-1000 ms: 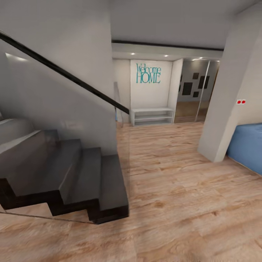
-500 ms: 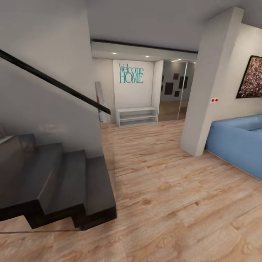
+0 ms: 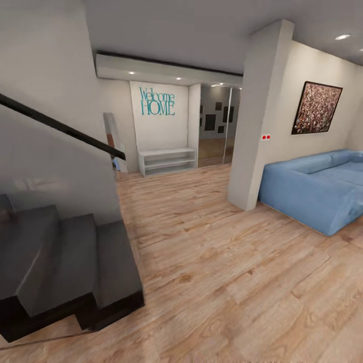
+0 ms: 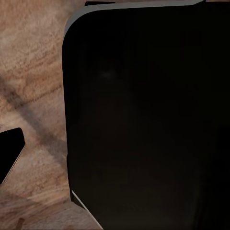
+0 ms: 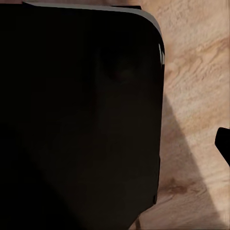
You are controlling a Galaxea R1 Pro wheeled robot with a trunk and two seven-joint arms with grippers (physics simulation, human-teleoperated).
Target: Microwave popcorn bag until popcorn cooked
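Note:
The popcorn bag, the microwave and the countertop are out of view. The head view looks across a wooden floor [image 3: 217, 262] in a hallway and living area. Both wrist views look down at the floor, where a large black rounded panel [image 4: 143, 120] [image 5: 81, 110] of my own body sits over the planks [image 4: 33, 72] [image 5: 196, 96].
Dark stairs [image 3: 75, 262] with a glass side and a black handrail [image 3: 60, 126] stand at the left. A white pillar [image 3: 257, 126] rises right of centre, with a blue sofa [image 3: 317, 186] and a painting [image 3: 316, 107] beyond it. A white shelf [image 3: 168, 160] stands under a teal sign [image 3: 157, 102].
The whole head view has swung to the right, so the camera has turned. The stairs slid left, and the sofa and painting came into view. Nothing in the room itself moved.

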